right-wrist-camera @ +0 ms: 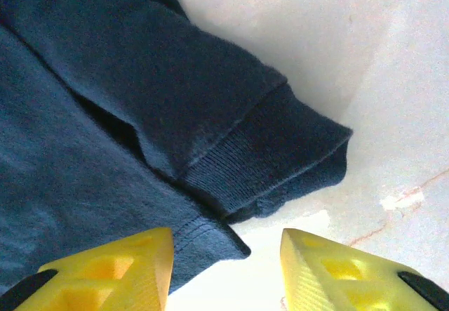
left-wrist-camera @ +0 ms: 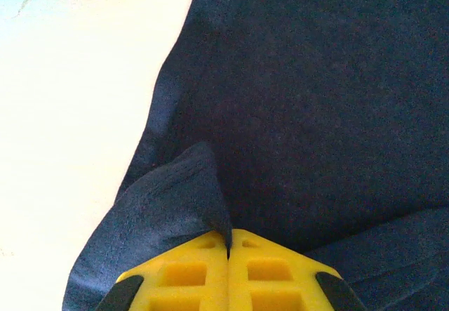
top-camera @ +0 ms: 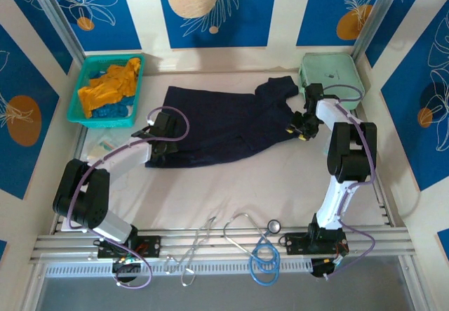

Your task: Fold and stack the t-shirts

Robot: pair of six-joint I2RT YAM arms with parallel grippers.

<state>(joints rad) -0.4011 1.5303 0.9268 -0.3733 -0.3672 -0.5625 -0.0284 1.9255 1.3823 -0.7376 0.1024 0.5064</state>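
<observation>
A large dark navy t-shirt (top-camera: 224, 125) lies spread on the white table (top-camera: 231, 192). My left gripper (top-camera: 160, 134) is at the shirt's left edge. In the left wrist view its yellow fingers (left-wrist-camera: 189, 272) are shut on a raised fold of the navy cloth (left-wrist-camera: 182, 199). My right gripper (top-camera: 300, 125) is at the shirt's right edge by the sleeve. Its yellow fingers (right-wrist-camera: 112, 272) stand open, with a hem corner (right-wrist-camera: 210, 244) lying between them and the ribbed sleeve cuff (right-wrist-camera: 280, 149) just beyond. A mustard-orange t-shirt (top-camera: 109, 86) and a bright blue one (top-camera: 116, 111) lie in the basket.
The teal basket (top-camera: 105, 123) stands at the back left and a mint-green case (top-camera: 333, 72) at the back right. A stethoscope (top-camera: 263, 248) and loose cables lie along the near rail. Patterned walls close in three sides.
</observation>
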